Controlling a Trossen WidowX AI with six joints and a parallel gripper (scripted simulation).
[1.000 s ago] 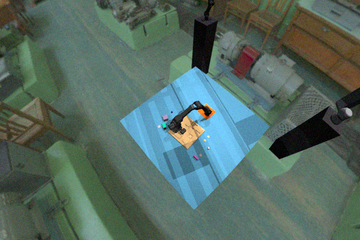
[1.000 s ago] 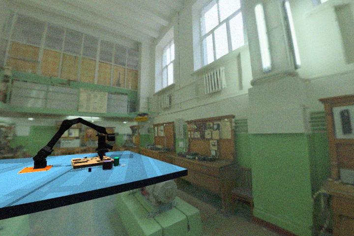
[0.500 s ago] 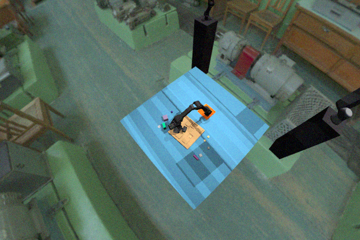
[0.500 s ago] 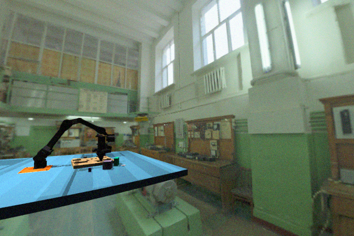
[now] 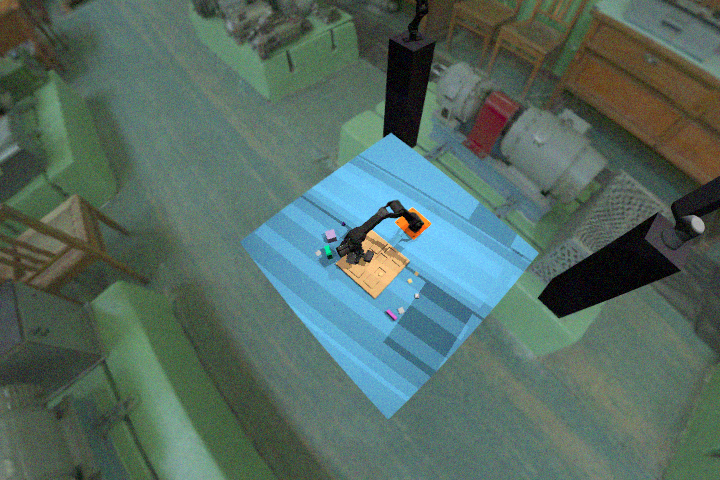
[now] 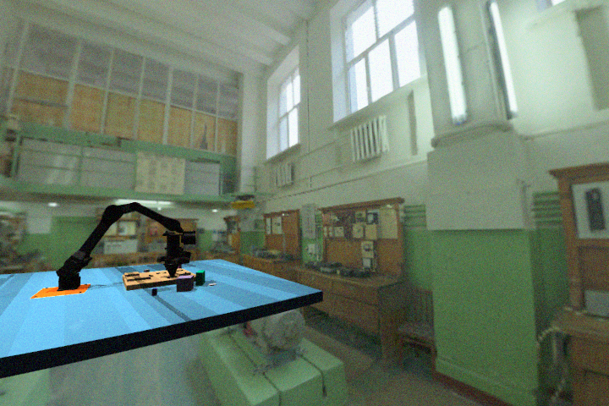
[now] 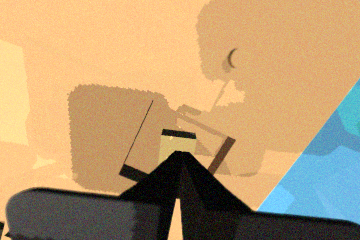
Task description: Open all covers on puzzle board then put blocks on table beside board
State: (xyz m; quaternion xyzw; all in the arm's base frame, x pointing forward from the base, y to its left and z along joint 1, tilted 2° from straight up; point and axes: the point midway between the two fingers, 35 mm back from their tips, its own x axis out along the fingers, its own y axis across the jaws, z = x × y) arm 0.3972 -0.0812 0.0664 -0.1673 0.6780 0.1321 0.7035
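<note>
The wooden puzzle board (image 5: 365, 285) (image 6: 139, 285) (image 7: 113, 45) lies on the blue table, with low covers and seams on its top. My gripper (image 6: 172, 276) (image 7: 181, 158) is shut and empty, pointing down with its tips low over the board. In the wrist view a small pale yellow raised piece (image 7: 167, 147) with a dark edge shows just beyond the tips, between dark slots. Whether the tips touch it I cannot tell. In the top view the hand hides the tips and part of the board. Shadows blur which covers are open.
Beside the board lie a lilac block (image 5: 330, 235) (image 6: 184, 283), a green block (image 5: 327, 251) (image 6: 200, 277), a small dark block (image 5: 343, 224) (image 6: 154, 291) and a magenta bar (image 5: 391, 314). Several small pale pieces lie around too. The arm's base stands on an orange plate (image 5: 424, 226) (image 6: 39, 293).
</note>
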